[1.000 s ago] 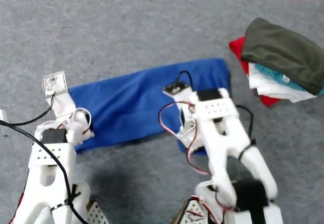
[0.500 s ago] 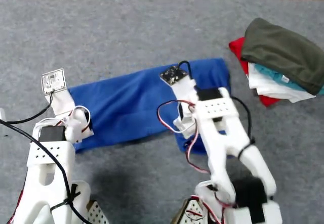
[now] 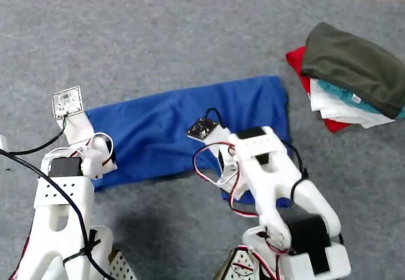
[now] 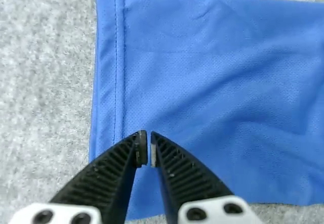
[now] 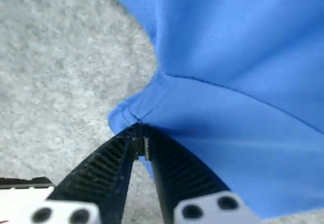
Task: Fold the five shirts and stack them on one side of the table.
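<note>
A blue shirt [image 3: 164, 131], folded into a long strip, lies across the middle of the grey table. My left gripper [image 4: 145, 148] is shut, its tips over the shirt's left end just inside the hem, and the cloth there lies flat. My right gripper [image 5: 140, 145] is shut on the blue shirt [image 5: 243, 57] at its front right corner, where the fabric is bunched and lifted. In the high view the right arm [image 3: 266, 166] covers that corner. A stack of folded shirts [image 3: 351, 71] sits at the back right, with an olive one on top.
The stack also holds teal, white and red shirts [image 3: 296, 59]. Red and black cables [image 3: 212, 166] loop beside the right arm. The left arm [image 3: 63, 191] stands at the front left. Bare grey table [image 3: 158, 40] stretches behind the blue shirt.
The right arm came down a little while gripping the shirt's corner. The left arm stayed still.
</note>
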{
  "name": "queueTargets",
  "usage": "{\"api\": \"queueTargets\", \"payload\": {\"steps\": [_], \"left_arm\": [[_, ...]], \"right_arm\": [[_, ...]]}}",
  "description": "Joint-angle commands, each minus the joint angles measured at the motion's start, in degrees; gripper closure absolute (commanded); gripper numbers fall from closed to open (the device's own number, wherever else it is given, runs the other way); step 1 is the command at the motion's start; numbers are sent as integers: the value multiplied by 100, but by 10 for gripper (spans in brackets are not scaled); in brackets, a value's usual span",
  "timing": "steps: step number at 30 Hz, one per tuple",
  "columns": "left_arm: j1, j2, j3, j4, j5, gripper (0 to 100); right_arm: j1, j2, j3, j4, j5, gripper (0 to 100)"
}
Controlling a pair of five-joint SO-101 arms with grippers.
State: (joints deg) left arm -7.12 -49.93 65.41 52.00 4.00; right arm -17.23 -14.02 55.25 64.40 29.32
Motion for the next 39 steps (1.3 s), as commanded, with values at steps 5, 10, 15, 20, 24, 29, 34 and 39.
{"api": "queueTargets", "payload": {"steps": [5,10,15,20,24,29,34,39], "left_arm": [[0,-48,-378,26,26,973],[9,-31,-703,-158,53,973],[35,215,-756,-1090,53,973],[-123,1657,-1081,-1758,44,973],[-554,3125,-1855,-1829,53,973],[-844,4514,-2884,-1811,18,973],[-888,5270,-3297,-1802,9,981],[-905,5314,-3288,-1793,0,981]], "right_arm": [[857,-954,-1156,281,105,994],[1323,-646,-2615,185,114,994],[1341,549,-3407,-659,70,994],[1341,1877,-4154,-888,97,994],[1525,2677,-4875,-949,70,994],[1771,3407,-5956,-932,70,994],[1877,4198,-6818,-949,97,994],[2000,5332,-7767,-949,97,994]]}}
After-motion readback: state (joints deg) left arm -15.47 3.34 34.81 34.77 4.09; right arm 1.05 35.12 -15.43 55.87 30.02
